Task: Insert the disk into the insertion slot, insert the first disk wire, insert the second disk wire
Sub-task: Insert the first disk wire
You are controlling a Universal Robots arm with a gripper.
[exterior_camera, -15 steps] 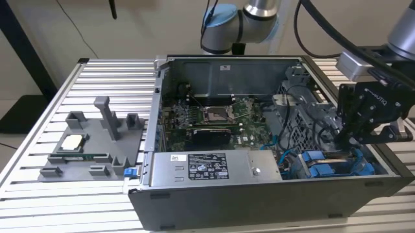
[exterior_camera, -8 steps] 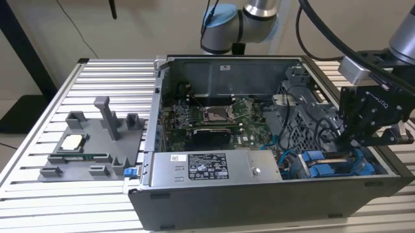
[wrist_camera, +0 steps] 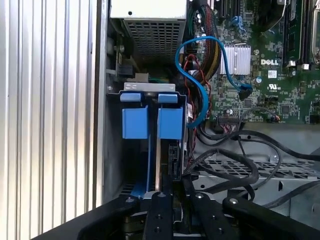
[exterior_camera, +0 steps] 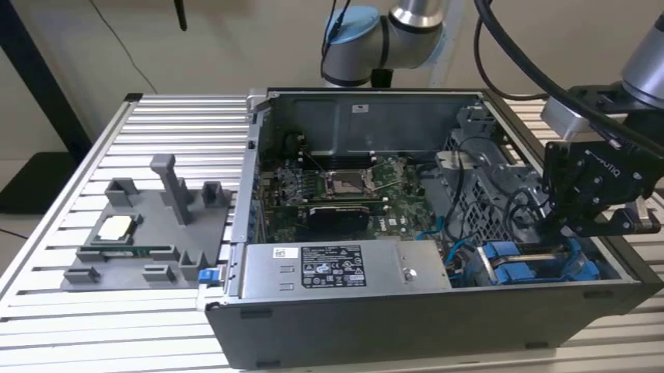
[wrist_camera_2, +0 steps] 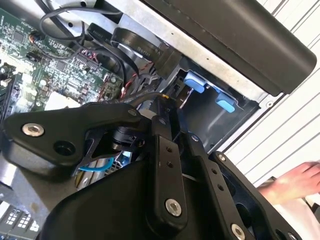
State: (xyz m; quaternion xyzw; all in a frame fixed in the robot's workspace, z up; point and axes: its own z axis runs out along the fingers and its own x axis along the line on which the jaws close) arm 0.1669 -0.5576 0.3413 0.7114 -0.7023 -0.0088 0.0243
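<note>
Gripper hung above the slot (lower right of the exterior view), apparently lined up for insertion; it was closed, most likely on something.

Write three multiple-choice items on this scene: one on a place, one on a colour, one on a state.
1. The grey fixture tray lies: A) at the exterior view's left of the case B) inside it C) on top of it.
2. The tabs on the insertion slot are: A) red B) blue C) green.
3. The case is: A) open B) closed C) upside down.
Key: 1 A, it sits outside the case wall; 2 B, bright blue in the first wrist view; 3 A, the motherboard shows.
</note>
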